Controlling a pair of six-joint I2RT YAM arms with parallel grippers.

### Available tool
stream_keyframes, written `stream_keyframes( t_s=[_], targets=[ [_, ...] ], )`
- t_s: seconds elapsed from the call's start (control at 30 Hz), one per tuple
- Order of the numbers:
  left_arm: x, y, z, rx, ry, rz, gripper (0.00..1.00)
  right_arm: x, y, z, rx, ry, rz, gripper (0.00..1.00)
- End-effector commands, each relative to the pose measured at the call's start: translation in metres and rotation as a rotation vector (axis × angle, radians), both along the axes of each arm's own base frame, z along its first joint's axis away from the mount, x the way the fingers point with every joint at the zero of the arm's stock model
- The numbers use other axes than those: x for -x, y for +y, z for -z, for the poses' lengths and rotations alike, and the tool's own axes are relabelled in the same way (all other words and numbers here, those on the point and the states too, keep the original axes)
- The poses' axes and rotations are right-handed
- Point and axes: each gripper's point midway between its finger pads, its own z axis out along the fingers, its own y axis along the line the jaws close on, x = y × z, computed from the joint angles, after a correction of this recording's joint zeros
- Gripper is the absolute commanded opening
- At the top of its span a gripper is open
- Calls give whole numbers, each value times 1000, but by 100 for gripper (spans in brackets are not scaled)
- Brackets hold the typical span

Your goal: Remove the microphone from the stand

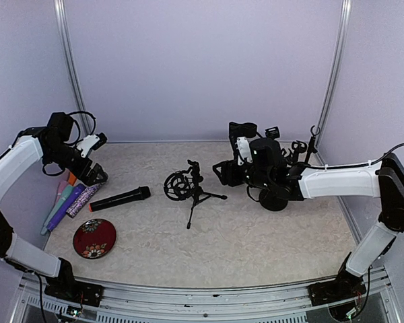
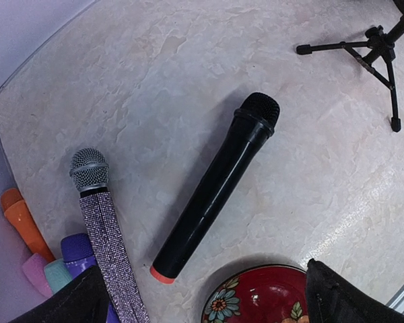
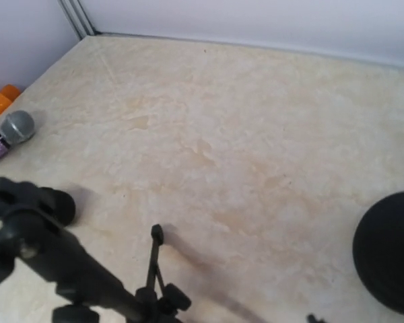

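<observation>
- Microphone (image 1: 120,198) is laid on the tabletop (image 1: 256,235), left of the stand (image 1: 192,188), nearest the left gripper (image 1: 96,176).
- Left jaws are spread, empty; the right gripper is part open, empty.

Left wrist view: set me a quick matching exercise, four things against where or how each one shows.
Things:
1. black microphone
2. glitter microphone
3. tripod stand
4. red plate

Descriptions:
A. at the bottom edge, flower pattern inside
B. top right corner, legs spread on the table
C. lying flat mid-view, orange-red end cap
D. on the left, silver mesh head

Pairs: 1-C, 2-D, 3-B, 4-A
</observation>
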Motion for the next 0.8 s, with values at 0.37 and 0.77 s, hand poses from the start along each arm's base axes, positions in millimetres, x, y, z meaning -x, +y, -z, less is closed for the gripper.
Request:
stream_keyframes(
  t_s=[0.37,0.77],
  targets=[
    [-9,6,-24,27,-83,-14,99,5,42,50,94,55,-154,73],
    [-15,0,-13,80,-22,-45,99,-50,65,91,139,79,-50,57]
  ],
)
